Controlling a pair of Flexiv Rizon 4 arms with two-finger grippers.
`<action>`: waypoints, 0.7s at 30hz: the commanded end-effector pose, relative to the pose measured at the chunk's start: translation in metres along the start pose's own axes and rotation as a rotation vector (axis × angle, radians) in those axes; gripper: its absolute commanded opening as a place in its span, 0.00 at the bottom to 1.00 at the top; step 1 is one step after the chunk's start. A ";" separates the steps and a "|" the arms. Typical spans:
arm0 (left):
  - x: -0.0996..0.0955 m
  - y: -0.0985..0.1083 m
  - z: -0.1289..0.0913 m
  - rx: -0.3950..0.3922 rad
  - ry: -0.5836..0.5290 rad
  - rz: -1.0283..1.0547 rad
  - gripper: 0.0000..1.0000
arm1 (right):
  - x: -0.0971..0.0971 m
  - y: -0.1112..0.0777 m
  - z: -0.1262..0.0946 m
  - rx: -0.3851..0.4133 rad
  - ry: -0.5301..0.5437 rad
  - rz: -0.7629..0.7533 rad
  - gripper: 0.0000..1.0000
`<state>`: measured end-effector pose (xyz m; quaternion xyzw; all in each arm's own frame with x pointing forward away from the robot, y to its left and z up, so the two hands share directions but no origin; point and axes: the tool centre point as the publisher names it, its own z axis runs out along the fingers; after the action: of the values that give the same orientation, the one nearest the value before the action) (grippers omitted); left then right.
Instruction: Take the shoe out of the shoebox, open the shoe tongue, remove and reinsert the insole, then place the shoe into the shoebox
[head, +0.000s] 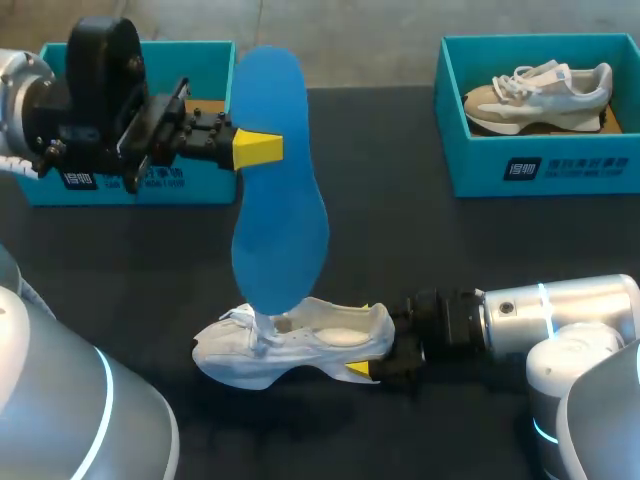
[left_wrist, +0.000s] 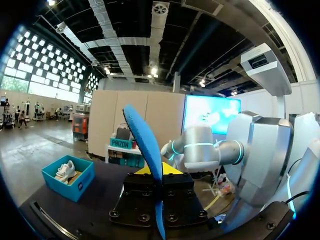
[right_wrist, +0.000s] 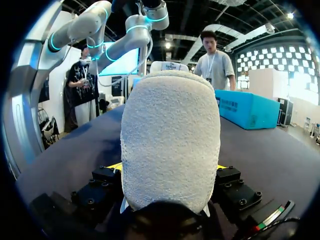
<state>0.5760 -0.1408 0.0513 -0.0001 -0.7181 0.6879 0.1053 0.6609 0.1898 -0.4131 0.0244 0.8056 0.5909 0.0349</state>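
Note:
A white shoe (head: 290, 345) stands upright on the black table, toe to the left. My right gripper (head: 378, 362) is shut on its heel; in the right wrist view the fuzzy white heel (right_wrist: 170, 135) fills the space between the fingers. A blue insole (head: 278, 180) hangs upright above the shoe, its lower end at the shoe's opening. My left gripper (head: 262, 148) is shut on the insole near its upper half. In the left wrist view the insole (left_wrist: 145, 145) stands edge-on between the yellow tips.
An open teal shoebox (head: 205, 180) sits at the back left, partly behind my left arm. A second teal shoebox (head: 540, 165) at the back right holds a beige and white shoe (head: 540, 95). Black tabletop lies between them.

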 end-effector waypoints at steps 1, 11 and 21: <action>-0.001 -0.006 0.001 -0.014 -0.002 -0.011 0.00 | 0.001 0.001 0.001 0.003 -0.002 0.000 0.00; -0.001 -0.006 0.001 -0.014 -0.002 -0.011 0.00 | 0.002 0.001 -0.001 0.020 0.002 -0.004 0.00; -0.001 -0.006 0.001 -0.014 -0.002 -0.011 0.00 | 0.010 -0.001 -0.017 0.041 -0.014 -0.017 1.00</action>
<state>0.5769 -0.1416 0.0571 0.0046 -0.7223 0.6831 0.1078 0.6573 0.1822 -0.4153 0.0203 0.8173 0.5744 0.0399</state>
